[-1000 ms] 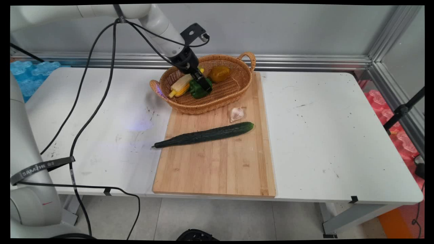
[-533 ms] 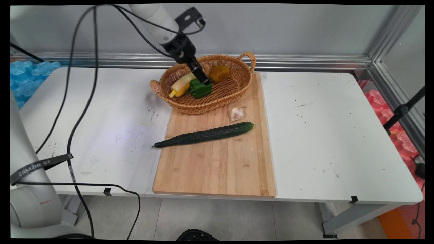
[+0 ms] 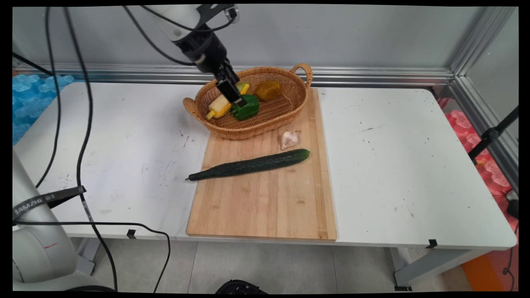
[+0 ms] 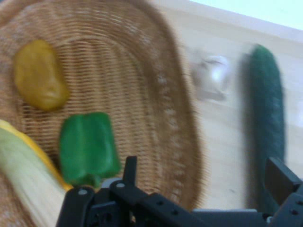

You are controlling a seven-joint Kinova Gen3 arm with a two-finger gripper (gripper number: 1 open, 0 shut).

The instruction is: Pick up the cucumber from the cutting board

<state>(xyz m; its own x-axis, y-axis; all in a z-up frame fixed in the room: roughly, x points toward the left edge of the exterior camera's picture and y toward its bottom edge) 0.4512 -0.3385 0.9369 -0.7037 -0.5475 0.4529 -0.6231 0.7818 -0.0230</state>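
1. The gripper (image 3: 232, 94) hung over the left half of the wicker basket (image 3: 285, 111), holding nothing; its fingers (image 4: 130, 171) stood spread wide apart in the hand view, and one of them was cut off at the picture's right edge.
2. Just below it lay a green pepper (image 3: 247, 108), whose far left part was hidden behind the gripper in the main view.
3. Left of the pepper lay a corn cob (image 3: 219, 108) in its pale husk, partly covered by the gripper; its far end showed yellow beyond it.
4. A yellow-orange pepper (image 3: 267, 90) sat toward the basket's far right side, apart from the green one.
5. The basket rested on the far end of a wooden cutting board (image 3: 265, 203).
6. Near the basket's right side, a garlic bulb (image 3: 288, 138) lay on the board, blurred in the hand view.
7. A long cucumber (image 3: 248, 164) lay across the board, its stem end reaching past the board's left edge over the white desk (image 3: 405, 165).
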